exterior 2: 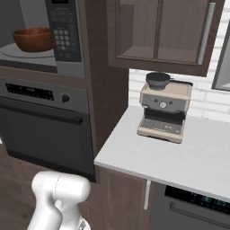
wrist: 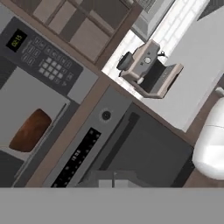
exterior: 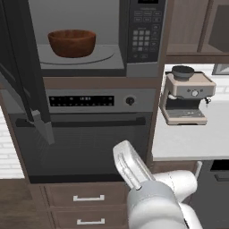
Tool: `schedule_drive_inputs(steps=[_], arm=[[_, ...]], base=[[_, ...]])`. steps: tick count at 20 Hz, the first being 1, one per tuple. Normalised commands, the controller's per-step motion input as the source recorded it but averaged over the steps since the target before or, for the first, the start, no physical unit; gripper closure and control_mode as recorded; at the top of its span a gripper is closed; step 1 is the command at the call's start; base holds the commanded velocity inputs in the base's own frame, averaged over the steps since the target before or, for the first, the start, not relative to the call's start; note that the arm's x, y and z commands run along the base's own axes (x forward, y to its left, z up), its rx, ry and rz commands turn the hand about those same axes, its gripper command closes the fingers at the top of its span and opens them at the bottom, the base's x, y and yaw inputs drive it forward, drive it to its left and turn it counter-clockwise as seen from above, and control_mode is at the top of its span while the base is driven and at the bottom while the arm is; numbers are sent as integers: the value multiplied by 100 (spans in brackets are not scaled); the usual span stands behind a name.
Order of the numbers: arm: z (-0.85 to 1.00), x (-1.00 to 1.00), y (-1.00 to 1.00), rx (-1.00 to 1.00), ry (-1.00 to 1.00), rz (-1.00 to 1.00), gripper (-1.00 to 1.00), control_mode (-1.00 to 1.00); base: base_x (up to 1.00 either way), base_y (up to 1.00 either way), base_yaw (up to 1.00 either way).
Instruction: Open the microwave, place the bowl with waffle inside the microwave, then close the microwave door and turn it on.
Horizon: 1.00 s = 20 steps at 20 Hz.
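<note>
The microwave (exterior: 144, 67) stands open high in the cabinet wall. Its door (exterior: 22, 67) is swung out to the left, nearly edge-on. The reddish-brown bowl (exterior: 72, 43) sits inside on the round turntable (exterior: 105, 56), apart from the cavity walls; it also shows as the bowl (exterior 2: 33, 39) and the bowl (wrist: 30, 130). The bowl's wall hides the waffle. My gripper (wrist: 113, 183) is shut on nothing, its fingertips together, drawn back low in front of the oven and well away from the bowl. The keypad (exterior: 144, 31) is on the microwave's right.
Below the microwave is a black oven (exterior: 89, 138) with a knob (exterior: 130, 100) and bar handle. Right of it, a white counter (exterior 2: 179, 157) carries a coffee machine (exterior 2: 163, 112) with a dark cup (exterior 2: 158, 79) on top. Drawers (exterior: 88, 198) lie below the oven.
</note>
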Motion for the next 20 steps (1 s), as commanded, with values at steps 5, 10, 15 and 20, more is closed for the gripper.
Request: schedule_drive_inputs(steps=[5, 10, 15, 20], arm=[[-23, -9, 62, -1, -39, 0, 100, -100], [-18, 13, 81, 0, -37, -4, 100, -100], [-12, 18, 69, 0, -36, -7, 100, -100], [-44, 57, 58, 0, -25, -8, 100, -100]], base=[[0, 0, 0], [0, 0, 0], [0, 0, 0], [0, 0, 0]])
